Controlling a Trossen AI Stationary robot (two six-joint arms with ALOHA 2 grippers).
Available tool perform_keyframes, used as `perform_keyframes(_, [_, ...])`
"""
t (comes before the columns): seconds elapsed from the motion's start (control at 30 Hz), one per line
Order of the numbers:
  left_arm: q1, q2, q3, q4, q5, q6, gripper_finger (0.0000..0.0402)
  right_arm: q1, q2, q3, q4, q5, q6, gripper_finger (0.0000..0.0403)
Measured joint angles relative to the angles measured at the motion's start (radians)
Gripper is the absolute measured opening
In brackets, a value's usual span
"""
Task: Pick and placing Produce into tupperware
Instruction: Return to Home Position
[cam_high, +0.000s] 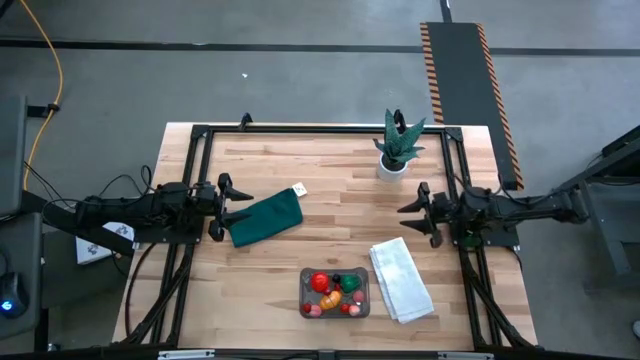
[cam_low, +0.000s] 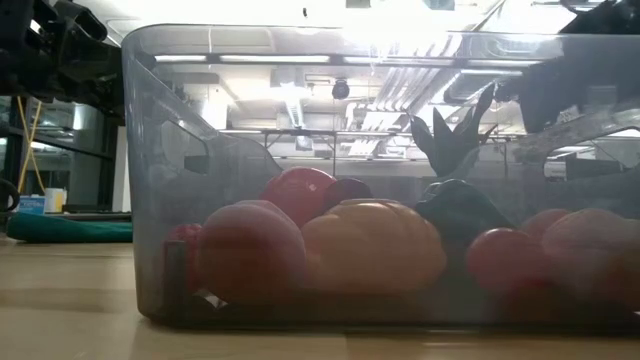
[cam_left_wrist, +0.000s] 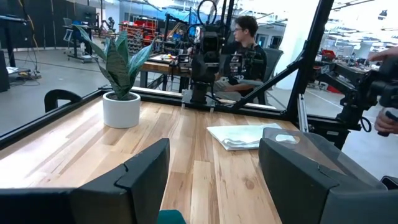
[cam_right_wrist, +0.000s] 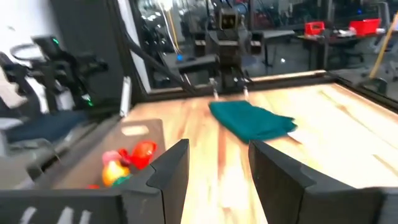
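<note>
1. The produce (cam_high: 333, 293) lies heaped inside the tupperware (cam_high: 302, 295). The tupperware sits at the near edge of the desk (cam_high: 330, 170), between the two arms and just beside the towel (cam_high: 402, 281).
2. From above, the load shows red, orange, green and pink, all within the container's walls.
3. At desk height, the tupperware (cam_low: 150, 200) fills the frame. Through its clear wall the produce (cam_low: 370, 245) rests on the bottom, packed side by side.
4. The left gripper (cam_high: 228, 210) hangs at the left side of the desk, fingers spread and grasping nothing. It is just beside one end of the cloth (cam_high: 265, 217).
5. Its own camera shows the left gripper (cam_left_wrist: 214, 149) with bare wood in the gap between its fingers (cam_left_wrist: 146, 165), and the plant (cam_left_wrist: 118, 68) and towel (cam_left_wrist: 242, 135) farther off.
6. The right gripper (cam_high: 415, 220) hangs at the right side of the desk, between the plant (cam_high: 397, 148) and the towel. Its fingers are released and empty.
7. Through the right arm's camera, the right gripper (cam_right_wrist: 219, 149) points across the desk at the cloth (cam_right_wrist: 252, 120). The produce (cam_right_wrist: 134, 155) shows in the tupperware (cam_right_wrist: 74, 165) off to one side.
8. The potted plant stands upright near the far edge, on the right arm's side.
9. A person (cam_left_wrist: 245, 46) sits beyond the desk, behind the right arm.
</note>
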Motion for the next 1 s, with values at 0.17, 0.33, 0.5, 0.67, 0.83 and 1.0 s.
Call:
perform_keyframes(0.17, [0.0,0.0,0.0,0.0,0.0,0.0,0.0237,-0.027,0.0,0.0,-0.06,0.0,-0.028,0.0156])
perform_keyframes(0.33, [0.0,0.0,0.0,0.0,0.0,0.0,0.0237,-0.032,-0.006,0.0,-0.127,0.001,-0.034,0.0156])
perform_keyframes(0.5, [0.0,0.0,0.0,0.0,0.0,0.0,0.0237,-0.032,-0.006,-0.001,-0.125,0.001,-0.08,0.0156])
perform_keyframes(0.67, [0.0,0.0,0.0,0.0,0.0,0.0,0.0237,-0.032,-0.005,-0.001,-0.126,0.001,-0.084,0.0156])
perform_keyframes(0.83, [0.0,0.0,0.0,0.0,0.0,0.0,0.0237,-0.032,0.026,-0.001,-0.125,0.001,-0.077,0.0156])
perform_keyframes(1.0, [0.0,0.0,0.0,0.0,0.0,0.0,0.0237,-0.032,0.083,-0.001,-0.127,0.0,0.044,0.0156])
